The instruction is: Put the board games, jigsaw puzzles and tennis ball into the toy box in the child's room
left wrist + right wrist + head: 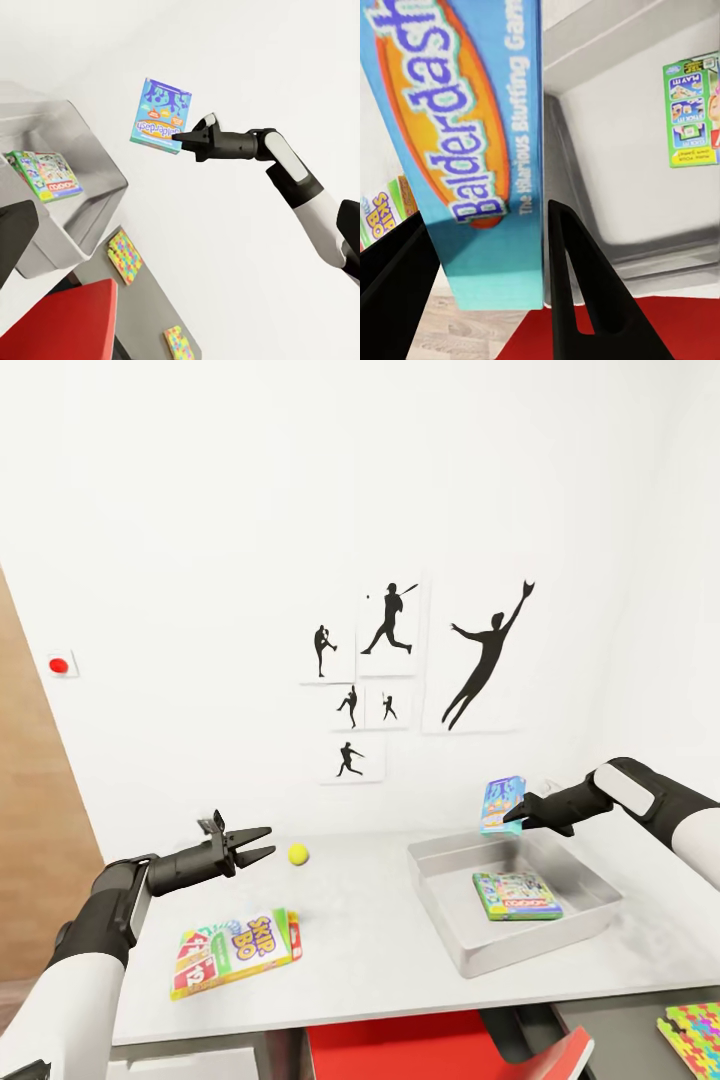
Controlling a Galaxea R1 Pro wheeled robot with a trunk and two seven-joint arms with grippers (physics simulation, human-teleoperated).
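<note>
While the right arm reaches out level above the toy box point(590, 880), its right gripper point(516, 814) pinches the blue board game point(501, 804); left gripper point(262, 841) gapes empty.

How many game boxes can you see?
3. The SKIP-BO box lies on the table, the green box lies inside the toy box, and the blue box is held above it by the right gripper.

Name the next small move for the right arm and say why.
Probably lower the right end effector a little toward the toy box and release. It is shut on the blue board game, held upright above the box's far rim, and there is bare floor beside the pale green board game already inside.
</note>
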